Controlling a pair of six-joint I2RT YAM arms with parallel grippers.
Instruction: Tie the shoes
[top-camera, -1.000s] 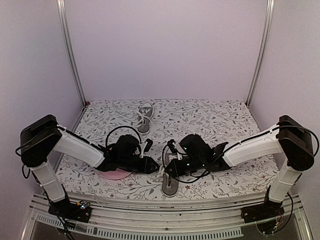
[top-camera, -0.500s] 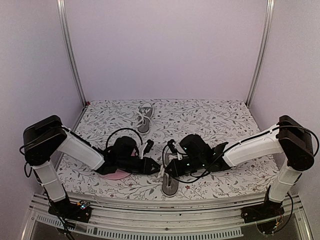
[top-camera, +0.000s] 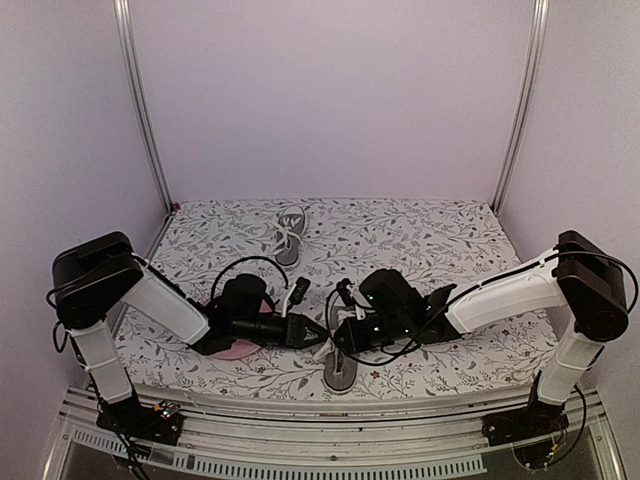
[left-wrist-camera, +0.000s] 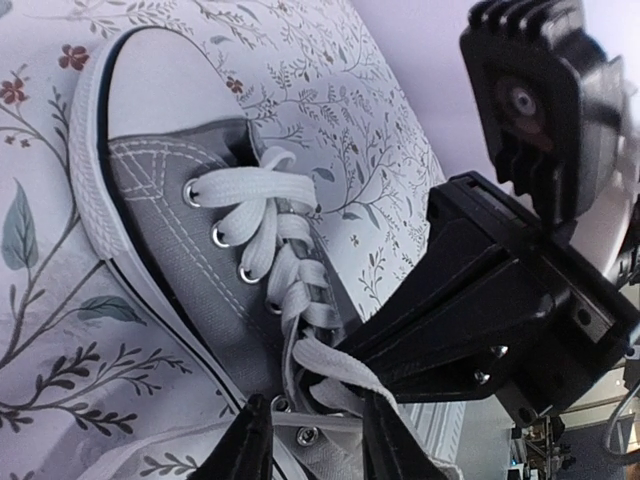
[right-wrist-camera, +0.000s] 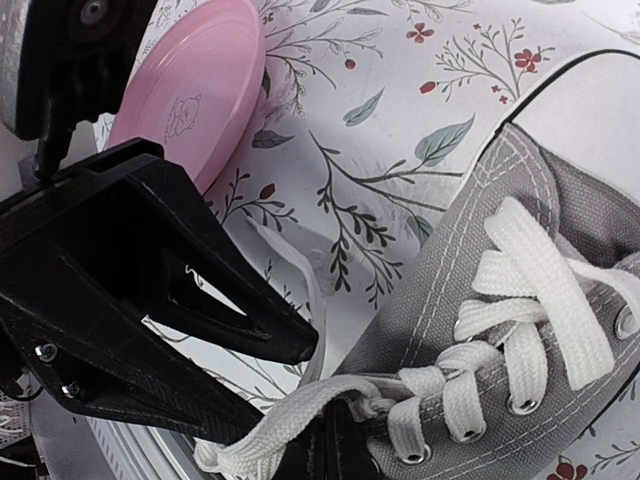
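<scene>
One grey shoe (top-camera: 339, 370) with white laces lies near the table's front edge; both grippers meet over its lace end. In the left wrist view this shoe (left-wrist-camera: 170, 220) points toe away. My left gripper (left-wrist-camera: 315, 442) hovers open over its top eyelets, with a loose lace (left-wrist-camera: 335, 362) lying between the fingers (left-wrist-camera: 248, 448), untouched. My right gripper (right-wrist-camera: 338, 455) is shut on a white lace (right-wrist-camera: 290, 425) that runs taut from the knot area of the shoe (right-wrist-camera: 520, 300). The other shoe (top-camera: 290, 232) lies far back, untied.
A pink plate (top-camera: 232, 347) sits under my left arm, also visible in the right wrist view as the plate (right-wrist-camera: 195, 80). A floral tablecloth (top-camera: 440, 240) covers the table. Metal frame posts (top-camera: 140, 100) stand at the back corners.
My left gripper has slid right, closing in on the shoe's laces and the right gripper's tip. The right arm and both shoes have stayed put.
</scene>
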